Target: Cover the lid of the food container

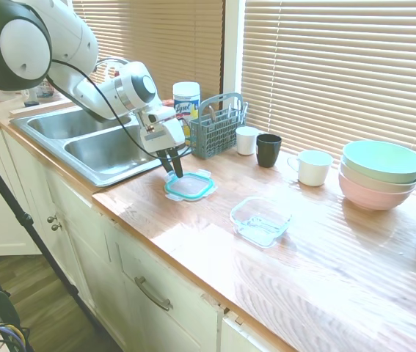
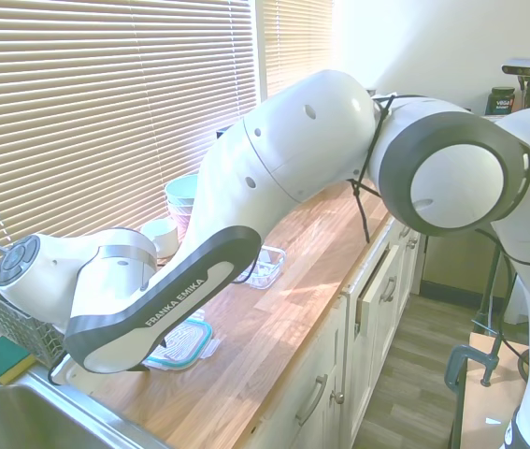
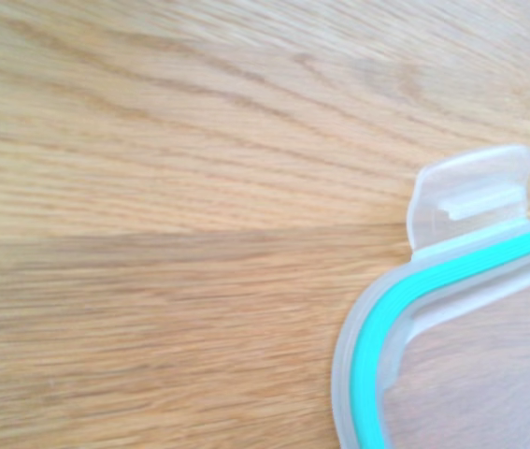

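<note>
Pincer: the pincer points down at the sink-side edge of the lid. Its dark fingers sit close together on that edge, so it seems to be pinching the lid.
Lid: the lid is clear with a teal rim. It is near the counter's end by the sink, in front of the grey basket, and looks a bit tipped. In the wrist view one corner of the lid and a clear snap tab show above the wood.
Food container: the food container is a small clear glass dish. It sits open near the middle of the counter, apart from the lid.
Counter: the counter is shiny brown wood.
Sink: the sink is metal and sits at the counter's end.
Back edge: a grey basket, a white mug and stacked bowls stand by the window.
</note>
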